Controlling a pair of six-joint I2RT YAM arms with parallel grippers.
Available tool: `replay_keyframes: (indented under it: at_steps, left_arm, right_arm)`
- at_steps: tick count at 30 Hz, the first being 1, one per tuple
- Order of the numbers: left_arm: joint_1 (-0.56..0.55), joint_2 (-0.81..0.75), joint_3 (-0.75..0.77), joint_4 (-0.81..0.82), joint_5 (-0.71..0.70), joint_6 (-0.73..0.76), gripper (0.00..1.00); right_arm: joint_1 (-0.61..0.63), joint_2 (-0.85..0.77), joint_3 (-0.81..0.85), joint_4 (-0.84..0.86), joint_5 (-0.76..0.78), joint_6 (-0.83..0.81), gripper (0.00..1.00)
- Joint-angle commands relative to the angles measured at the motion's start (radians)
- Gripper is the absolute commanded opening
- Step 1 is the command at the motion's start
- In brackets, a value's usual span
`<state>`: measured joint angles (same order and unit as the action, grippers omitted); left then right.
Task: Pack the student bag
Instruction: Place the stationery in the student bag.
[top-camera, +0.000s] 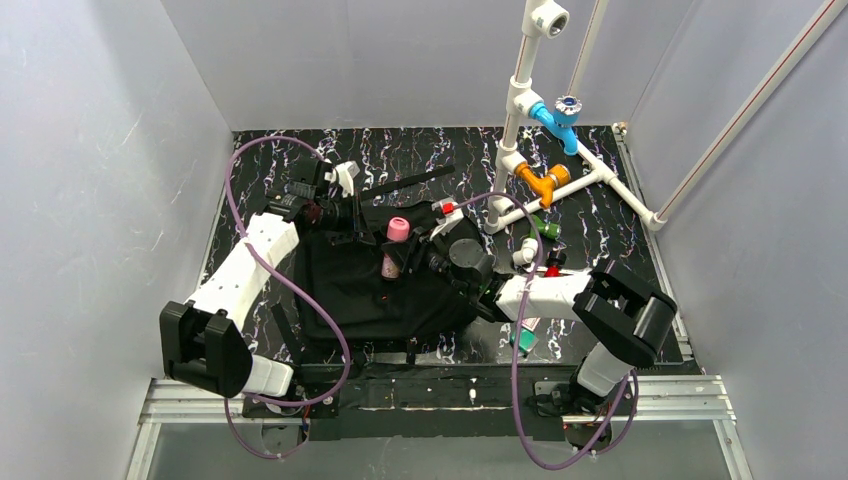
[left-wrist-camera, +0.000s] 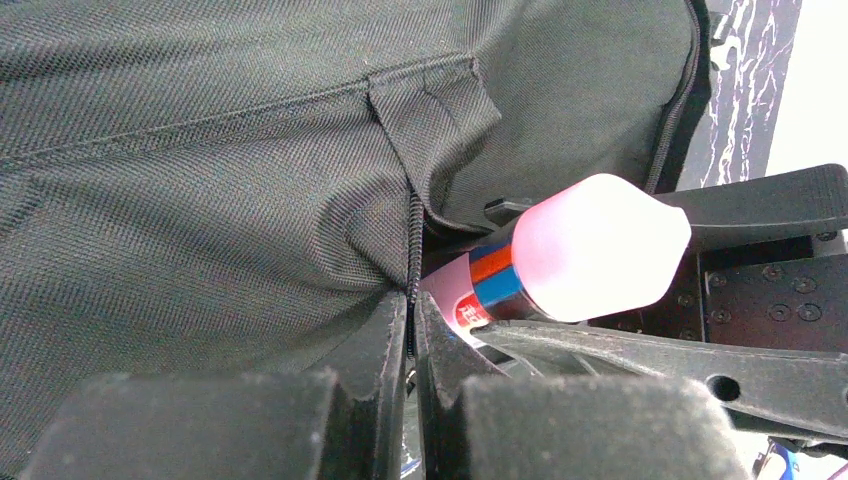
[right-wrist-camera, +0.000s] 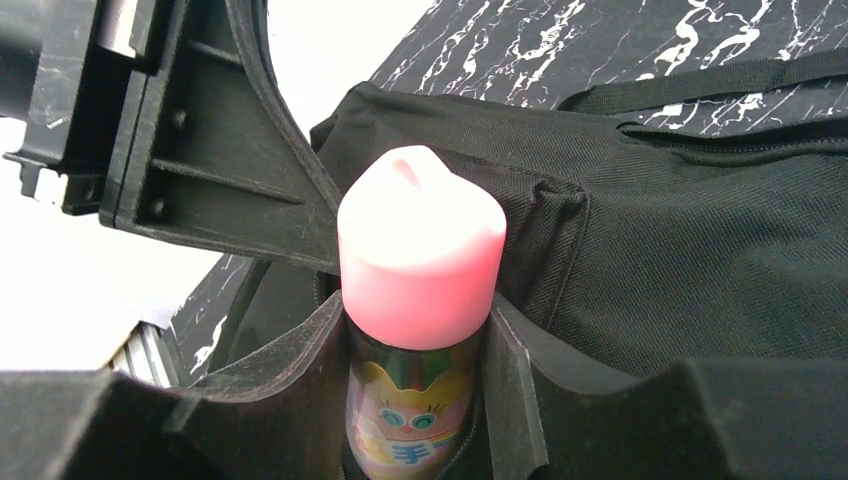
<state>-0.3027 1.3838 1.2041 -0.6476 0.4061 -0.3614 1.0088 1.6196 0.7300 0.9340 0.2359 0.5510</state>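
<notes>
You have the large soft black fabric backpack (top-camera: 365, 290) lying mid-table on the black, white-veined marble-pattern tabletop (top-camera: 620, 215). A pink-capped bottle (top-camera: 397, 233) sits over its far part, between the left gripper (top-camera: 356, 217) and the right gripper (top-camera: 415, 260). White plastic pipework (top-camera: 515, 100) rises at far right.

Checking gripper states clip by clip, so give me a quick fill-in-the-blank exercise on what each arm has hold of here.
1. The right gripper holds a bottle whose cap is ____.
2. The left gripper is ____ on the zipper edge of the student bag.
3. The white pipe frame carries a blue fitting and an ____ one.

Missing words: pink; shut; orange.
</notes>
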Motion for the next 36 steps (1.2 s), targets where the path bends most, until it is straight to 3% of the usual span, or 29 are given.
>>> replay_keyframes:
  at_steps: [1, 5, 7, 13, 16, 20, 23, 25, 30, 33, 35, 36]
  left_arm:
    - [-0.003, -0.06, 0.073, -0.073, 0.075, 0.023, 0.0]
    - [-0.002, -0.056, 0.12, -0.135, 0.072, 0.049, 0.0]
    - [-0.001, -0.059, 0.117, -0.128, 0.074, 0.036, 0.0]
    - [0.0, -0.05, 0.111, -0.106, 0.079, 0.007, 0.0]
    - [-0.001, -0.056, 0.105, -0.106, 0.065, 0.009, 0.0]
    - [-0.001, -0.07, 0.102, -0.118, 0.041, 0.014, 0.0]
    - [0.001, -0.074, 0.102, -0.125, 0.036, 0.015, 0.0]
    - [-0.001, -0.077, 0.095, -0.124, 0.03, 0.015, 0.0]
    - [-0.001, -0.062, 0.083, -0.123, 0.025, 0.018, 0.0]
    - [0.0, -0.068, 0.076, -0.12, 0.024, 0.016, 0.0]
    - [0.001, -0.07, 0.073, -0.117, 0.033, 0.011, 0.0]
    - [-0.001, -0.071, 0.073, -0.116, 0.042, 0.008, 0.0]
  right_arm:
    - [-0.009, 0.0, 0.01, 0.091, -0.059, -0.071, 0.01]
    - [-0.009, 0.002, 0.031, 0.011, -0.128, -0.104, 0.01]
    - [-0.005, 0.028, 0.069, -0.032, -0.274, -0.088, 0.03]
    - [0.009, 0.147, 0.147, -0.117, -0.497, 0.035, 0.22]
    - [-0.045, 0.222, 0.271, -0.336, -0.65, 0.101, 0.36]
    - [-0.058, 0.215, 0.345, -0.604, -0.691, 0.03, 0.67]
    - [-0.062, 0.158, 0.348, -0.677, -0.692, -0.011, 0.84]
    - [-0.063, 0.127, 0.35, -0.726, -0.681, -0.022, 0.9]
    - [-0.092, 0.056, 0.327, -0.785, -0.665, -0.032, 0.91]
    - [-0.109, 0.033, 0.291, -0.686, -0.641, 0.004, 0.85]
    - [-0.109, 0.071, 0.286, -0.584, -0.652, 0.058, 0.71]
    - [-0.107, 0.108, 0.296, -0.514, -0.668, 0.102, 0.53]
